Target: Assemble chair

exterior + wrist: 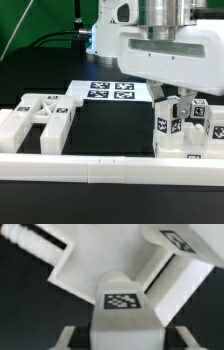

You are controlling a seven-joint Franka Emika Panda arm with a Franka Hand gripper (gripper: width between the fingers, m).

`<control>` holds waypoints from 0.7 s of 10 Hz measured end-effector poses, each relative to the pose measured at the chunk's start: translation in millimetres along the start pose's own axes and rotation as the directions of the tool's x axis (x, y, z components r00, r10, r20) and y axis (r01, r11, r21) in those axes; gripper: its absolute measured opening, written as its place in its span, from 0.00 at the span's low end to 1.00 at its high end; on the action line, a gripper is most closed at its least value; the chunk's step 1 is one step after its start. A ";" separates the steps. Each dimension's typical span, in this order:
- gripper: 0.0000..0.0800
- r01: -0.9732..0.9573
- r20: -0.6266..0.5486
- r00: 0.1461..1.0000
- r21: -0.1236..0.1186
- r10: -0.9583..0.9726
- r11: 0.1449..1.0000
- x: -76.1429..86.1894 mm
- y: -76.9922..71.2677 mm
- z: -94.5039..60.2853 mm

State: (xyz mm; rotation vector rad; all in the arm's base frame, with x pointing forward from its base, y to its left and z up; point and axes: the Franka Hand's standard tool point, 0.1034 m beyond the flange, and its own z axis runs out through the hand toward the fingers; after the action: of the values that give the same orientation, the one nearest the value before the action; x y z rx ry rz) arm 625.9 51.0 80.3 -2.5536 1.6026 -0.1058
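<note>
My gripper (176, 108) reaches down into a cluster of white tagged chair parts (198, 128) at the exterior view's right. It is shut on an upright white leg (170, 127) that carries a square tag. In the wrist view that leg (122, 300) fills the space between my two fingers (68, 336), with my gripper (124, 340) around its near end. Behind the leg lies a white slotted panel (95, 263) with a tagged piece (175, 238) at its corner. Another slotted chair panel (45, 118) lies flat at the exterior view's left.
The marker board (110, 90) lies at the back of the black mat. A long white border rail (110, 166) runs along the front edge. The large white robot housing (160, 40) hangs over the right half.
</note>
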 end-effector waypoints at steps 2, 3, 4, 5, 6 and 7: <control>0.36 -0.166 -0.005 0.986 -0.001 0.166 0.986 -4.5 -3.5 1.6; 0.36 -0.214 -0.005 0.977 -0.002 0.214 0.977 -5.5 -5.6 2.3; 0.36 -0.266 -0.006 0.964 -0.003 0.266 0.964 -5.2 -5.9 2.2; 0.37 -0.265 -0.006 0.964 -0.002 0.265 0.964 -4.9 -5.8 2.3; 0.53 -0.252 -0.006 0.968 -0.003 0.252 0.968 -5.4 -5.9 2.5; 0.53 -0.218 -0.006 0.976 -0.003 0.218 0.976 -5.0 -5.7 2.5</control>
State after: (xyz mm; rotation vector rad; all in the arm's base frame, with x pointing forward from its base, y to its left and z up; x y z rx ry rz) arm 629.1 58.2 78.7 -2.3619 1.8728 -0.0883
